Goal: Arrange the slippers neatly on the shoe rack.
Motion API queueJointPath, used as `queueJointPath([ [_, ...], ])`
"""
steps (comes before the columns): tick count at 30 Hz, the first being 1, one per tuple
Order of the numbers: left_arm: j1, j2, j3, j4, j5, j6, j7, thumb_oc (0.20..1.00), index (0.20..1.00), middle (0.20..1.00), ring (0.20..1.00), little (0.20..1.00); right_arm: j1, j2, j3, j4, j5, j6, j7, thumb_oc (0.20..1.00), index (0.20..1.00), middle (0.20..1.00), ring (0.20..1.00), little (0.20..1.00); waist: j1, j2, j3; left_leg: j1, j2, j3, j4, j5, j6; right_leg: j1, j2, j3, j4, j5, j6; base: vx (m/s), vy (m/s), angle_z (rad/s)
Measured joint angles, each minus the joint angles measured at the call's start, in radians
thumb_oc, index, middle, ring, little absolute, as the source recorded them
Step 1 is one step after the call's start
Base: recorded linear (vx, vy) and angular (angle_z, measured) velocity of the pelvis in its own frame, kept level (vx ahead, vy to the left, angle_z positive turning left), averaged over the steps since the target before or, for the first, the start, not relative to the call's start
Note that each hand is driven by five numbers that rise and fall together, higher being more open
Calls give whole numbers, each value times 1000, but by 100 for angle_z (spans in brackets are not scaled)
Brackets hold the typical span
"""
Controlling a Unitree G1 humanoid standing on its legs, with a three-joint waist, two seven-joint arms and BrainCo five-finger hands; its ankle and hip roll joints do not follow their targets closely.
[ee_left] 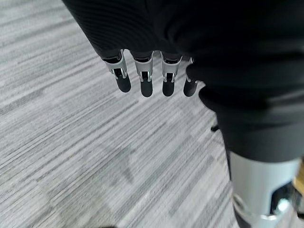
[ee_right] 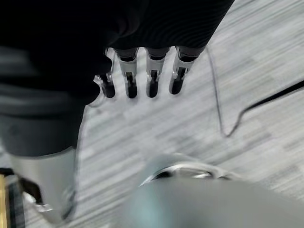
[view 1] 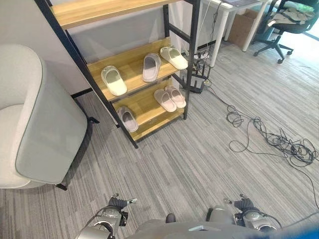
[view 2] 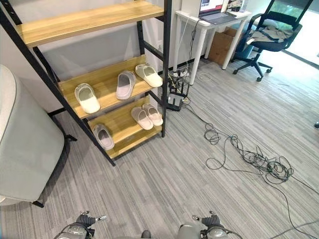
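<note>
The black-framed wooden shoe rack stands ahead on the left. Its middle shelf carries a cream slipper, a grey slipper and another cream slipper, spread apart and angled differently. On the lowest shelf a pinkish pair lies side by side, with a single grey slipper to its left. My left hand hangs over the carpet, fingers straight and holding nothing. My right hand hangs likewise, fingers straight and holding nothing. Both hands are far from the rack.
A grey armchair stands left of the rack. Tangled black cables run over the carpet at right, from a box by the rack's right foot. A white desk, cardboard box and office chair stand behind.
</note>
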Motion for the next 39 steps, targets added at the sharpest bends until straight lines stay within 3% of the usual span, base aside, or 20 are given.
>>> queueJointPath([
  [1,6,7,-1,25,23,8,1,1000,1000,1000,1000,1000,-18,4,-1,1,0,1,0,1000,1000,1000,1000,1000,-18,-27,18,20,2,-17,-2,-12,-15,1,47,100,-131,77,21,204,-207,73],
  [2,16,6,-2,25,28,9,1,1000,1000,1000,1000,1000,-15,6,-1,10,0,2,0,1000,1000,1000,1000,1000,-26,-42,23,38,4,-26,-2,-23,-33,9,62,123,-121,104,11,209,-242,92],
  [4,49,-6,-3,19,28,7,2,1000,1000,1000,1000,1000,3,5,-6,33,0,13,-1,1000,1000,1000,1000,1000,-18,-67,13,97,14,-42,-1,-51,-77,72,90,135,-121,191,-66,184,-239,64],
  [6,82,-46,-1,24,28,9,17,1000,1000,1000,1000,1000,-16,2,-3,33,-2,13,-3,1000,1000,1000,1000,1000,3,-36,-16,89,85,-40,68,-62,-98,153,153,87,-200,179,-87,159,-226,25],
  [7,89,-51,-2,20,28,8,19,1000,1000,1000,1000,1000,-23,4,0,27,-6,8,-3,1000,1000,1000,1000,1000,23,-53,-15,44,85,-25,165,-67,-109,187,163,88,-241,204,-150,190,-298,9],
  [9,115,-70,3,21,27,7,20,1000,1000,1000,1000,1000,-47,-21,33,6,-30,7,-5,1000,1000,1000,1000,1000,35,-58,-34,-2,119,-44,137,-69,-125,221,185,59,-277,186,-185,87,-263,28],
  [11,102,-75,3,17,27,7,20,1000,1000,1000,1000,1000,-53,-36,44,-32,-29,7,-9,1000,1000,1000,1000,1000,44,-40,-37,-93,162,-58,205,-34,-159,236,216,5,-294,185,-188,-23,-218,89],
  [12,58,-48,-3,17,25,7,22,1000,1000,1000,1000,1000,-54,-30,44,-39,-28,-1,-8,1000,1000,1000,1000,1000,37,-82,-12,-177,141,-76,277,7,-201,234,189,-58,-305,166,-182,4,-116,167],
  [14,3,-26,-3,-8,25,7,21,1000,1000,1000,1000,1000,-66,-25,54,-32,-27,-3,-8,1000,1000,1000,1000,1000,47,-121,28,-275,163,71,329,45,-191,230,175,-135,-318,147,-204,117,-16,168],
  [16,30,-26,-4,-22,21,5,20,1000,1000,1000,1000,1000,-132,-15,73,-13,-28,-2,-6,1000,1000,1000,1000,1000,73,-113,70,-299,147,156,170,52,-184,237,169,-151,-327,133,-204,267,85,79],
  [19,38,-27,-1,8,22,7,19,1000,1000,1000,1000,1000,-178,5,110,14,-43,-2,0,1000,1000,1000,1000,1000,101,-84,85,-320,133,82,-65,115,-186,261,184,-143,-326,113,-171,331,198,-7],
  [22,111,-33,32,68,25,33,18,1000,1000,1000,1000,1000,-131,8,108,12,-78,-3,0,1000,1000,1000,1000,1000,106,-56,24,-282,131,72,-16,128,-163,309,191,-109,-324,88,-149,307,276,-64],
  [25,114,-17,42,54,25,34,20,1000,1000,1000,1000,1000,-46,17,107,21,-78,3,1,1000,1000,1000,1000,1000,100,-79,-21,-221,86,145,-43,177,-50,308,126,-73,-235,26,-107,158,204,-37],
  [26,50,18,33,-5,26,20,20,1000,1000,1000,1000,1000,-16,34,107,11,-79,5,2,1000,1000,1000,1000,1000,77,-89,-44,-183,33,170,-44,141,8,253,45,-77,-47,-26,-63,129,352,-16],
  [28,-31,38,14,-42,24,18,24,1000,1000,1000,1000,1000,-46,49,133,-4,-79,8,0,1000,1000,1000,1000,1000,64,-82,-31,-175,-12,185,-6,95,51,160,-13,-67,165,-15,-1,172,293,-15],
  [30,-65,43,-47,-70,26,8,42,1000,1000,1000,1000,1000,-63,33,149,-82,-82,2,1,1000,1000,1000,1000,1000,44,-29,4,-150,-6,178,45,41,62,-13,-113,-104,537,67,-6,148,-77,-18],
  [31,-49,43,-42,-76,28,-9,44,1000,1000,1000,1000,1000,-43,46,153,-83,-101,1,2,1000,1000,1000,1000,1000,33,-6,-25,-122,-11,176,28,22,44,-8,-103,-60,371,22,11,109,-134,-7],
  [33,-48,47,-39,-70,28,-12,44,1000,1000,1000,1000,1000,-62,43,156,-89,-118,0,2,1000,1000,1000,1000,1000,20,-40,-25,-118,-43,175,10,30,52,1,-93,-33,-26,46,44,55,-90,15],
  [37,45,18,-35,8,55,3,42,1000,1000,1000,1000,1000,-63,36,152,-87,-136,11,1,1000,1000,1000,1000,1000,-1,-55,-11,-67,-42,120,26,17,29,59,51,41,-76,110,16,82,-233,59],
  [39,93,3,-18,6,75,8,37,1000,1000,1000,1000,1000,-52,-1,154,-121,-158,6,28,1000,1000,1000,1000,1000,17,-50,-25,-34,-34,120,10,7,12,111,66,12,-80,96,-9,76,-216,54],
])
